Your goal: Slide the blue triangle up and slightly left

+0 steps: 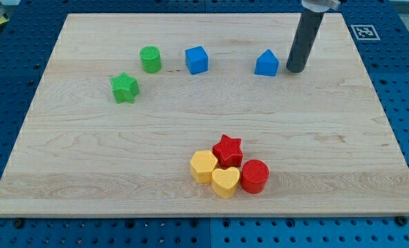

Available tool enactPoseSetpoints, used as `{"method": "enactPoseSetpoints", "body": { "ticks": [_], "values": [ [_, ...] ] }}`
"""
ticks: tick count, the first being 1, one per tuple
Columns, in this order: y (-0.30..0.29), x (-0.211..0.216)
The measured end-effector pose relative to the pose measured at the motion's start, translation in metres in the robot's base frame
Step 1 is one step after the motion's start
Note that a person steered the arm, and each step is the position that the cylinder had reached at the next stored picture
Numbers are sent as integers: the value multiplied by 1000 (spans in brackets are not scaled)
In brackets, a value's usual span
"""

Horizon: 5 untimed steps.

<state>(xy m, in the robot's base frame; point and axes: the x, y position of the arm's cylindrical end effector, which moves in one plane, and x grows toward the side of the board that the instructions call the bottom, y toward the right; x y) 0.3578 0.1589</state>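
Note:
The blue triangle (266,63) lies on the wooden board (80,158) toward the view's upper right. My tip (295,70) stands just to the view's right of it, with a small gap between them. The dark rod rises from the tip to the view's top edge.
A blue cube (197,60), a green cylinder (150,59) and a green star (125,88) lie to the view's left of the triangle. A cluster of red star (227,149), yellow hexagon (203,167), yellow heart (225,182) and red cylinder (254,176) sits at the lower middle.

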Motion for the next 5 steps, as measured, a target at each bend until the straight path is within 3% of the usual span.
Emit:
{"method": "enactPoseSetpoints", "body": {
  "ticks": [5],
  "values": [
    [-58,-2]
  ]
}}
